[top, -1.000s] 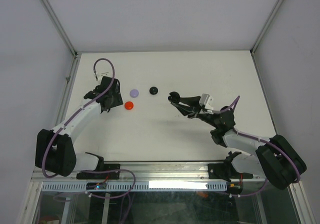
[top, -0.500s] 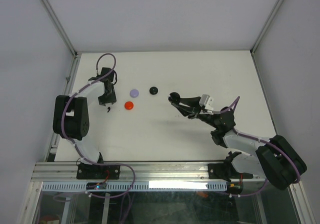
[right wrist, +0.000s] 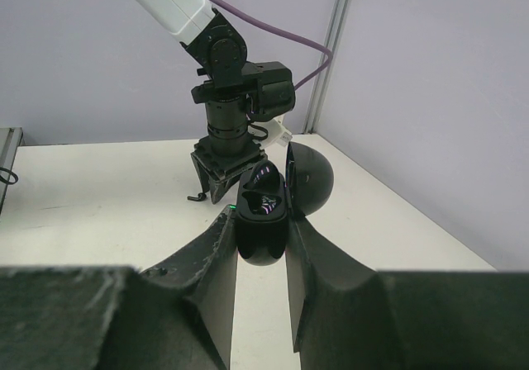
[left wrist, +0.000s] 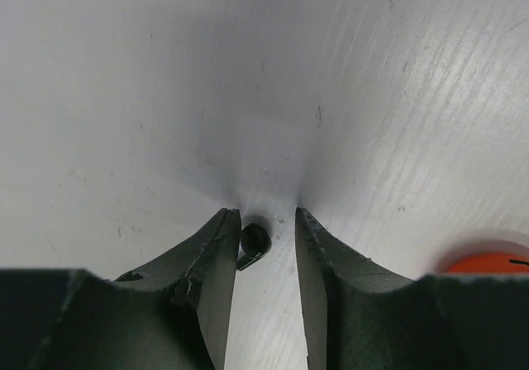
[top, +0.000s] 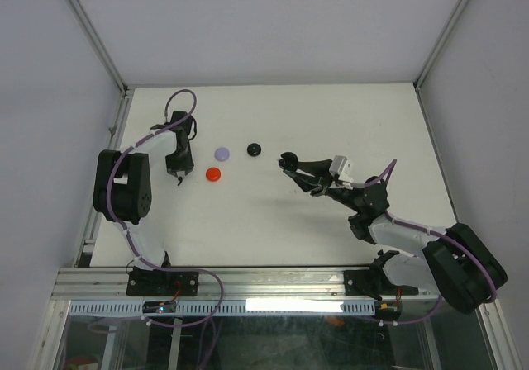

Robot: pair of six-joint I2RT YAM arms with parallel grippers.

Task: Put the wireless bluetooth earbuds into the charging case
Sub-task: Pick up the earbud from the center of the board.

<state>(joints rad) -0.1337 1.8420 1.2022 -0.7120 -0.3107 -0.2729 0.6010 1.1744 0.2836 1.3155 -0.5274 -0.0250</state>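
A tiny black earbud (left wrist: 254,244) lies on the white table between the fingers of my left gripper (left wrist: 264,215). It touches the left finger and is apart from the right one. That gripper is open and points straight down at the table; it also shows in the top view (top: 177,176). My right gripper (top: 287,162) is shut on a black charging case (right wrist: 262,221) and holds it above the table. The case's lid (right wrist: 310,178) stands open and its wells face the left arm.
Three round disc-like cases lie on the table: red (top: 213,173) just right of the left gripper, lilac (top: 221,153) behind it, black (top: 254,149) further right. The red one shows at the left wrist view's lower right (left wrist: 489,263). Metal frame rails border the table.
The left arm has folded up, its elbow raised, and its gripper now points straight down over the black earbud. The right arm and the case have not moved.
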